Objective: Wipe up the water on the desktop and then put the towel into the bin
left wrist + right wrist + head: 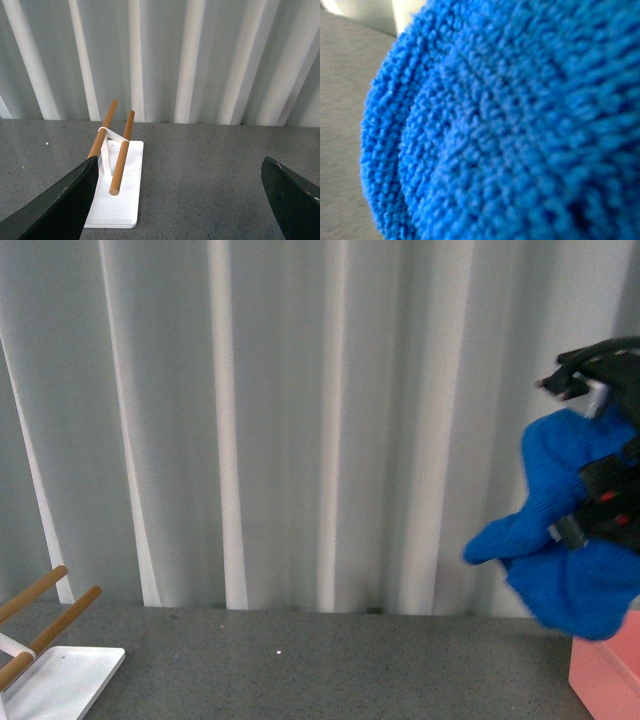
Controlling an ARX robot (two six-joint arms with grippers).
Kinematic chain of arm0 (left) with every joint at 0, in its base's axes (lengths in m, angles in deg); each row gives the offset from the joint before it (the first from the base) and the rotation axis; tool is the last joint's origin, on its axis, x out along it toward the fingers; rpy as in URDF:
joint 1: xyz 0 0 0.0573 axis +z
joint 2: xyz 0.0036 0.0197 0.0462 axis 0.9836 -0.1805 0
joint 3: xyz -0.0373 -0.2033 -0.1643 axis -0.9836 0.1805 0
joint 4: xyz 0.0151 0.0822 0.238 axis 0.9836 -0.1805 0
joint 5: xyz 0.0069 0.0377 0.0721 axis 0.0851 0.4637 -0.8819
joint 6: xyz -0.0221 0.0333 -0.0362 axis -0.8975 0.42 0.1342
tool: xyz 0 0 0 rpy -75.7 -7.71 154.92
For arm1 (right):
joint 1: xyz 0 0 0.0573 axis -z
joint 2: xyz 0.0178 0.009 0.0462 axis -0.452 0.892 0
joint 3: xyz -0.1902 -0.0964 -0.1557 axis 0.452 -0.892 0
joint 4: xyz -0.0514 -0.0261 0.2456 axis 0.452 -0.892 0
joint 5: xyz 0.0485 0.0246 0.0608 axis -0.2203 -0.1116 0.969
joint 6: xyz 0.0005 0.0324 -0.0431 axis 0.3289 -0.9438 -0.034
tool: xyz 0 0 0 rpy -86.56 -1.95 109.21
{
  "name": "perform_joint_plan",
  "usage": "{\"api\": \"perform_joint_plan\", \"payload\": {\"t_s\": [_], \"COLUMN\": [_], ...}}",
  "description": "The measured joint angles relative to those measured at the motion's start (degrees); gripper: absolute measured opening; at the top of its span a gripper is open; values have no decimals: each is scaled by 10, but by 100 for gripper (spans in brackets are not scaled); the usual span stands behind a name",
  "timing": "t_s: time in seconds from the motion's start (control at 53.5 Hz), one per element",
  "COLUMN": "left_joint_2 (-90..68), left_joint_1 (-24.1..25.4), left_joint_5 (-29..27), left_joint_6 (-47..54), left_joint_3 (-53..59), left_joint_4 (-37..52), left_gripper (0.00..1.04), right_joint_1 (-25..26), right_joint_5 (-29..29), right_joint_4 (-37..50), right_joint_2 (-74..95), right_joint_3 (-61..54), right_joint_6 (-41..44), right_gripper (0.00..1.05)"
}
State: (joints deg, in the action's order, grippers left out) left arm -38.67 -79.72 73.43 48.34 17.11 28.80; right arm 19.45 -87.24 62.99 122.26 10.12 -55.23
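One corner of the bin point(606, 672) shows at the lower right of the front view, standing on the desktop point(330, 670). The towel point(565, 550) hangs in the air just above it, bunched in the right gripper point(603, 498), whose jaws are clamped on the cloth. A loose flap sticks out toward the middle of the desk, past the bin's visible wall. The right wrist view is filled with blue pile, so it tells nothing about the bin below

No wet patch can be made out on the stretch of desk in view, so I judge the wiping done and the drop to be the step in hand. To do it well, the arm should carry the bundle to its right until the whole cloth, flap included, hangs over the opening. It should then lower the cloth inside the walls before letting go; released from here, the flap might drape over the rim

The left gripper point(175, 200) hovers over the desk with its jaws spread wide and nothing between them. It faces the white rack point(117, 200) with wooden rods point(120, 160), well apart from the bin, and need not move
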Motion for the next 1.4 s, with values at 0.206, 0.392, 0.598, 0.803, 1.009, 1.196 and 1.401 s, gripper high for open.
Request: {"api": "perform_joint_plan", "payload": {"t_s": [0.206, 0.392, 0.598, 0.803, 1.009, 1.196, 1.401], "left_joint_2": [0, 0, 0, 0, 0, 0, 0], "left_joint_1": [0, 0, 0, 0, 0, 0, 0], "left_joint_5": [0, 0, 0, 0, 0, 0, 0], "left_joint_6": [0, 0, 0, 0, 0, 0, 0], "left_joint_3": [0, 0, 0, 0, 0, 0, 0], "left_joint_4": [0, 0, 0, 0, 0, 0, 0], "left_gripper": [98, 98, 98, 98, 98, 98, 98], "right_joint_1": [76, 160, 194, 201, 195, 191, 192], "right_joint_5": [-50, -42, -43, -44, -42, -39, -23], "right_joint_4": [-50, -158, -194, -180, -155, -145, -144], "right_joint_2": [-5, 11, 48, 90, 129, 153, 159], "right_joint_3": [60, 163, 162, 122, 85, 82, 82], "right_joint_6": [2, -16, -15, -22, -58, -80, -87], "right_gripper": [7, 7, 7, 7, 7, 7, 10]}}
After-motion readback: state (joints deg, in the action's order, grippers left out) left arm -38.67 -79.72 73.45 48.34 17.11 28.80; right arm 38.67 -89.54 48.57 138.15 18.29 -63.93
